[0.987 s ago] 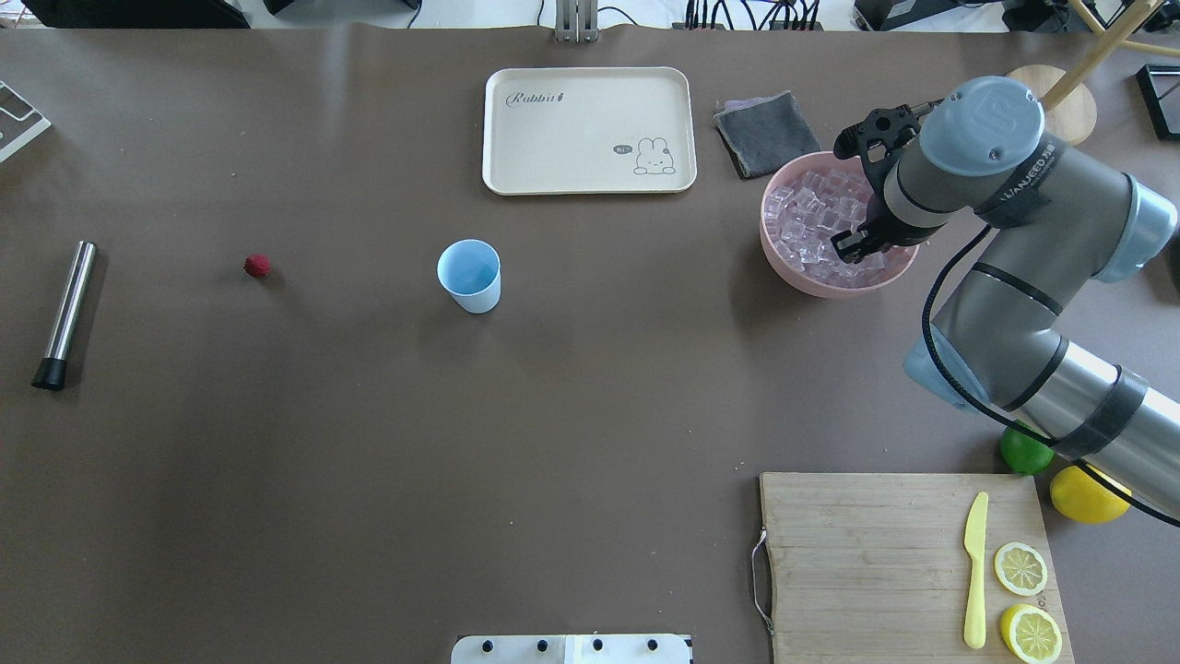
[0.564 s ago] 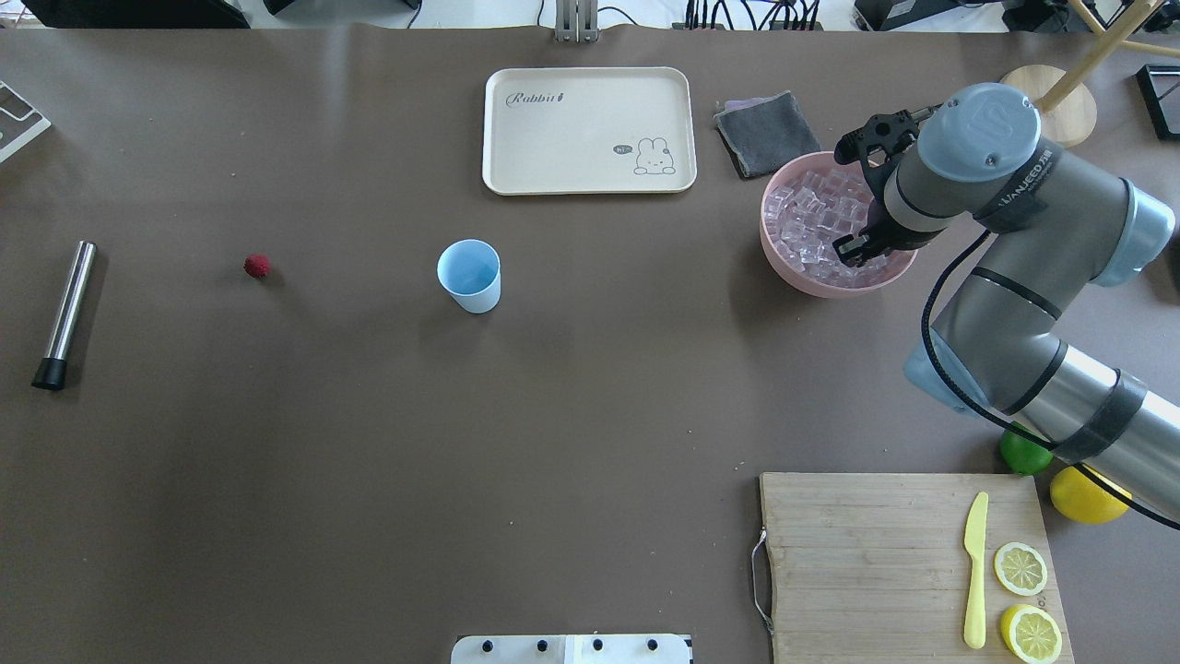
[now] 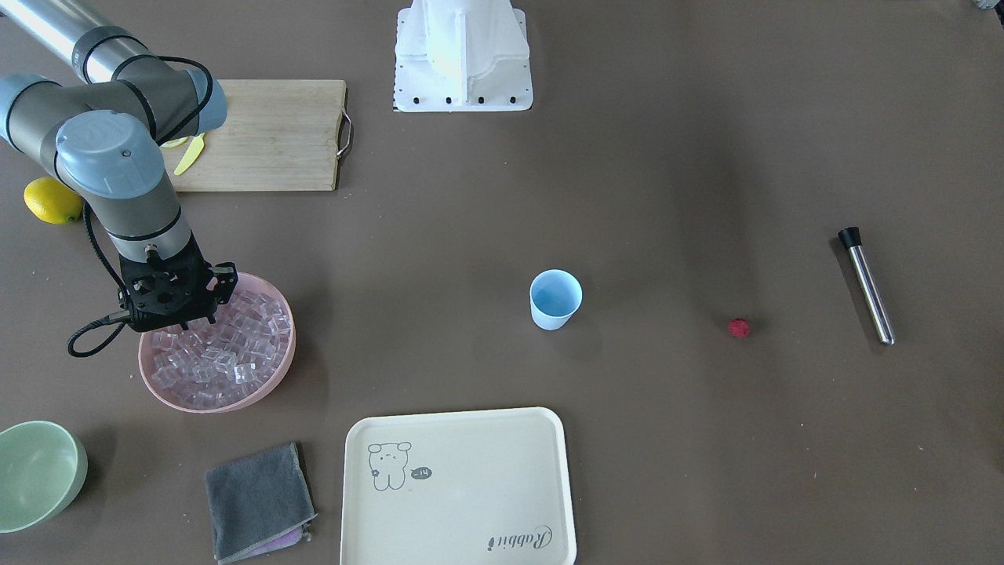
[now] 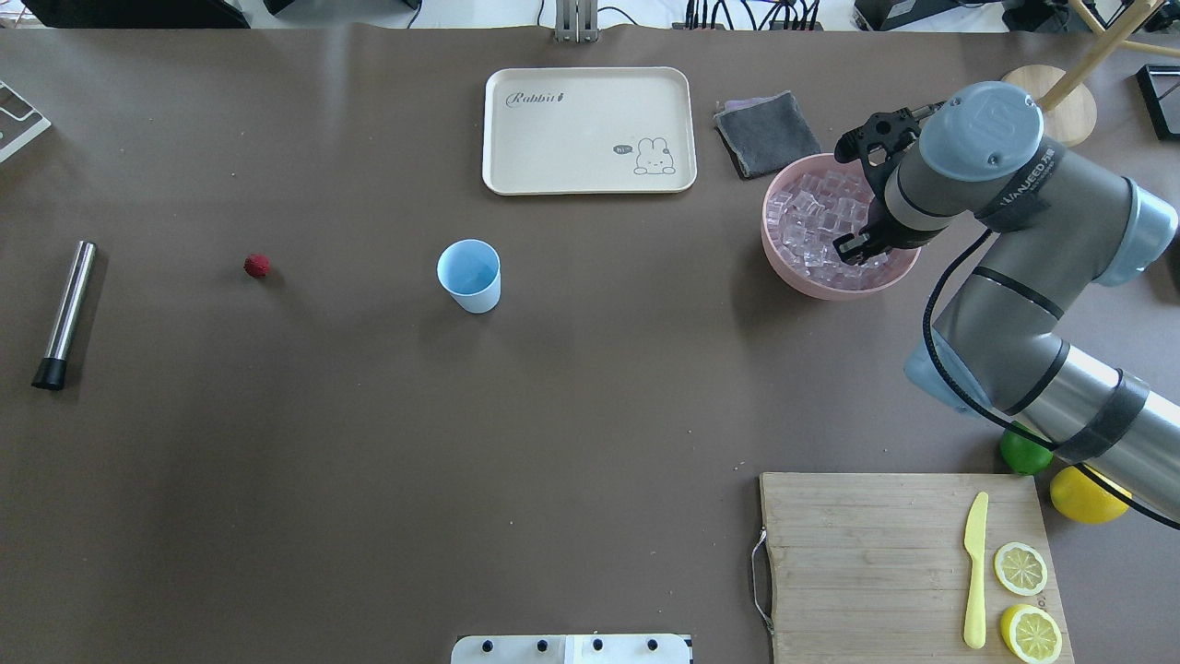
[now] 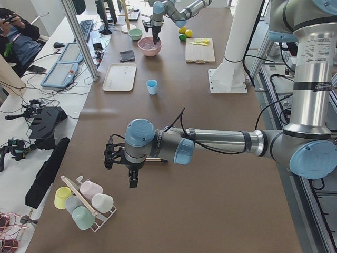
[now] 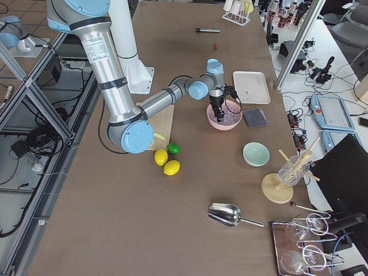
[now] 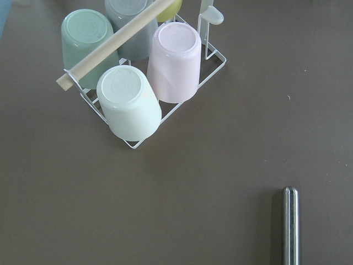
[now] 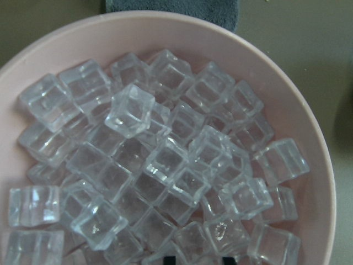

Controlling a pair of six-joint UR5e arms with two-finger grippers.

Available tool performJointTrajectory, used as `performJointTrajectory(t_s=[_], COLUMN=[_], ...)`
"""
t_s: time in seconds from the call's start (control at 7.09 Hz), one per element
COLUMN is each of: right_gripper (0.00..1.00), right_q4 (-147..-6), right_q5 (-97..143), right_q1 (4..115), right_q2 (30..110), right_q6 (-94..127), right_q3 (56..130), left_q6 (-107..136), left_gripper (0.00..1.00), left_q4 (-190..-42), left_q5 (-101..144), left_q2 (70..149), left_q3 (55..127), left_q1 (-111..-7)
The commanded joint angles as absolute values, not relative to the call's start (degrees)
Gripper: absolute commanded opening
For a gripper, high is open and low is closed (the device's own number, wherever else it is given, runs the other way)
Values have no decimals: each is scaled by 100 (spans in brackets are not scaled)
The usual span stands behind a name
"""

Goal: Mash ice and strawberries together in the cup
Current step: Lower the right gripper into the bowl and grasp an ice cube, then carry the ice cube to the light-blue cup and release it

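The light-blue cup (image 4: 469,275) stands upright mid-table, with nothing visible inside. A small red strawberry (image 4: 258,266) lies on the table to its left. The ice (image 4: 811,221) fills a pink bowl (image 4: 784,269) at the right. My right gripper (image 4: 855,244) points down into that bowl. In the right wrist view its fingertips (image 8: 170,259) sit about one cube's width apart among the ice (image 8: 165,160), still part open. My left gripper (image 5: 131,180) hangs over the table's left end, far from the cup; I cannot tell whether it is open or shut.
A steel muddler (image 4: 66,309) lies at the far left, and a rack of upturned cups (image 7: 138,83) is below the left wrist. A cream tray (image 4: 590,129) and grey cloth (image 4: 767,134) sit at the back. A cutting board (image 4: 876,553) holds a knife and lemon halves at the front right.
My right gripper closed a little and stayed at about the same height. The cup, strawberry and muddler have not moved.
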State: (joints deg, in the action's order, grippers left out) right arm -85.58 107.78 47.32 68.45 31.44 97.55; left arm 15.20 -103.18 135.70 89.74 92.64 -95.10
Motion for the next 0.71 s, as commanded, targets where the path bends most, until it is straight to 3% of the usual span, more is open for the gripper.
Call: performJointTrajectory(t_s=[0.0, 0.42, 0.56], right_gripper=[0, 0, 0], right_q4=[-9180, -9650, -9633], right_q5=[10784, 10627, 10400], right_q1=[4807, 4318, 4063], right_q2=[6376, 5206, 4611], right_q6=[3208, 4355, 4873], right_q3=[9992, 9844, 9435], left_q6=[1521, 1521, 1521], left_gripper=[98, 98, 98], left_q4=[-10318, -10318, -10318], left_q5=[13570, 13570, 13570], left_q2=[8965, 8965, 8974], left_q3=[9255, 9246, 9263], left_q1=[-9518, -9519, -9510])
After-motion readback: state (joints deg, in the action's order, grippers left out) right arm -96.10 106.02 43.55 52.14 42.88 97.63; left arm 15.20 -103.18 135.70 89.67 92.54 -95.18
